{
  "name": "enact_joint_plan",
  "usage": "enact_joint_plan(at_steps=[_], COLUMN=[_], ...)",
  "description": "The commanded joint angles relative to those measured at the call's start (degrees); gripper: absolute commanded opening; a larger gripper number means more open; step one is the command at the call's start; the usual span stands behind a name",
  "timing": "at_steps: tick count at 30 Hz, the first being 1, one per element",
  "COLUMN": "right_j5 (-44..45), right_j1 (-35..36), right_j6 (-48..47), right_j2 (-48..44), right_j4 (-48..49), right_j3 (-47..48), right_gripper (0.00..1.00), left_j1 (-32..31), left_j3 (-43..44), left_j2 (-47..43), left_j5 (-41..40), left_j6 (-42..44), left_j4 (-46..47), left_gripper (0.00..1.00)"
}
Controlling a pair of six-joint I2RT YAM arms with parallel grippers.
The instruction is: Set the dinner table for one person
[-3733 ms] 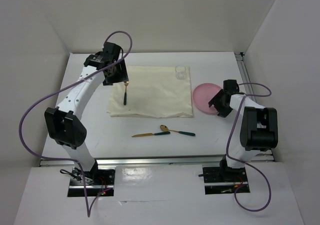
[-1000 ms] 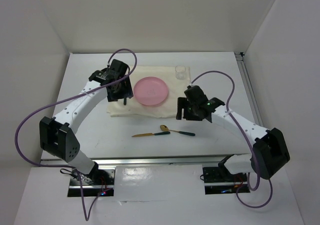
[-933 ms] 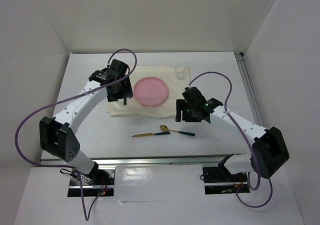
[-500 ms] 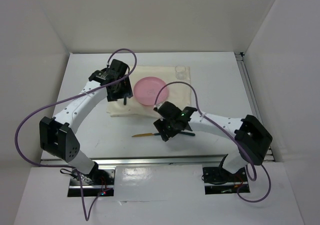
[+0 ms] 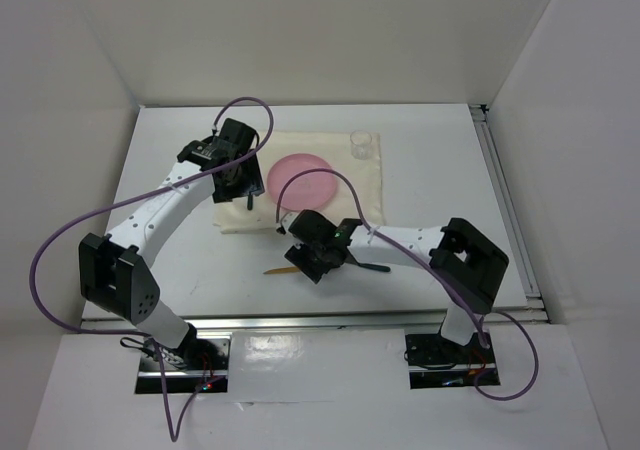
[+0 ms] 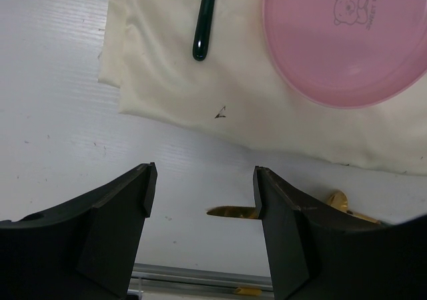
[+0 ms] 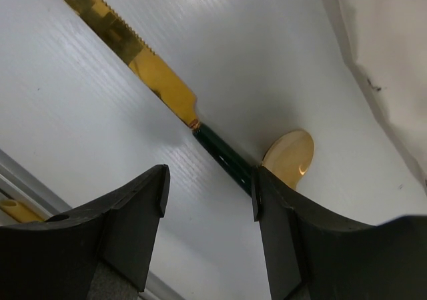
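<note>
Round pink plastic plate (image 5: 302,178) sits on cream cloth (image 5: 350,202) on matte white desk (image 5: 440,160). We find left end effector (image 6: 203,180) open at cloth's left edge. Right wrist view alone shows us right end effector (image 7: 208,180) open astride gold green-handled knife (image 7: 160,90).

Knife (image 7: 157,83): you see it lying diagonally on the dinner table (image 7: 267,40).
Right gripper (image 7: 208,180): fingers apart, above the knife's green handle.
Spoon (image 7: 288,153): gold bowl beside that handle, perhaps touching.

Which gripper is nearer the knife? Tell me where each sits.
Right. The right gripper hangs just above the knife, jaws open; the left gripper is farther back, over the left edge of the cloth.
</note>
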Motion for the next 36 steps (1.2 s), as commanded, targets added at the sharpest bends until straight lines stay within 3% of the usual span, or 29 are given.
enact_joint_plan(at_steps=[1, 15, 23, 28, 29, 36], right_j5=[0.0, -7.2, -6.4, -4.6, -4.6, -4.4], right_j1=[0.3, 0.8, 1.4, 2.0, 2.0, 2.5], right_j6=[-2.8, -5.4, -6.5, -6.5, -5.9, -5.4], right_j2=[1.7, 2.3, 5.2, 5.7, 5.7, 0.1], right_j4=[4.7, 6.4, 6.4, 5.9, 5.9, 2.1], right_j3=[2.3, -1.8, -0.7, -0.2, -0.2, 1.8], right_gripper=[0.63, 0.48, 0.41, 0.26, 0.18, 0.02], left_j1=[-0.3, -0.3, -0.3, -0.3, -0.3, -0.3], left_j3=[0.6, 1.1, 1.1, 2.2, 3.1, 8.2], left_j2=[-0.5, 0.0, 0.0, 0.0, 0.0, -1.6], left_j5=[-1.1, -1.6, -2.1, -2.1, -1.5, 0.7], left_j6=[-0.9, -0.3, -0.3, -0.3, -0.3, -0.3], left_j4=[-0.4, -0.4, -0.4, -1.0, -1.5, -2.1], left_gripper=[0.77, 0.77, 0.77, 0.77, 0.77, 0.77])
